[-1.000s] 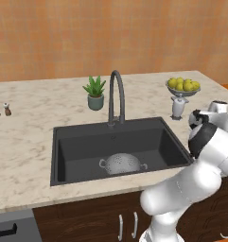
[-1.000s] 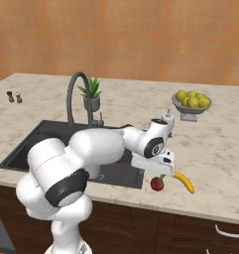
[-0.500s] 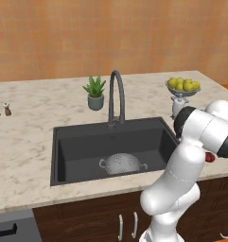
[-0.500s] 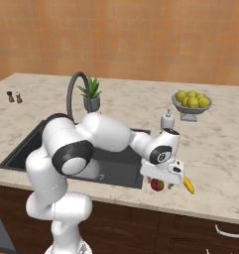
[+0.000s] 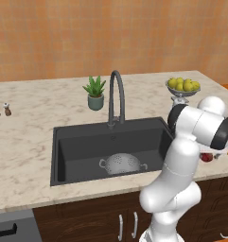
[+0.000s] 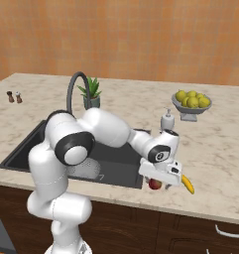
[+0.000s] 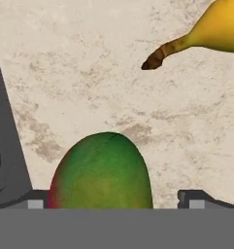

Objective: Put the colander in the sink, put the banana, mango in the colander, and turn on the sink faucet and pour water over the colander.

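The colander (image 5: 122, 164) sits at the bottom of the dark sink (image 5: 77, 146), near the front, with nothing in it, and in the right base view a bit of it (image 6: 86, 169) peeks out behind the robot's arm. The tall dark sink faucet (image 5: 116, 97) stands at the back edge of the sink, and I see no water coming out of it. The white arm bends down low over the counter (image 6: 215, 149) to the right of the sink, close to the front edge. Its gripper (image 6: 163, 179) hangs right over the mango (image 6: 154, 184), which lies on the counter just past the sink's corner. From the hand view the mango (image 7: 101, 172) looks green on top with red at one side, and it sits between the two dark fingertips (image 7: 198, 197), which are spread wide apart and do not squeeze it. The banana (image 6: 187, 184) lies on the counter just beside the mango, a bit further from the sink, and its brown stem (image 7: 159, 56) points toward the mango without touching it. Farther back on the counter stand a small green plant in a pot (image 5: 95, 92), a bowl of yellow-green fruits (image 6: 192, 101) and a little soap bottle (image 6: 167, 120)
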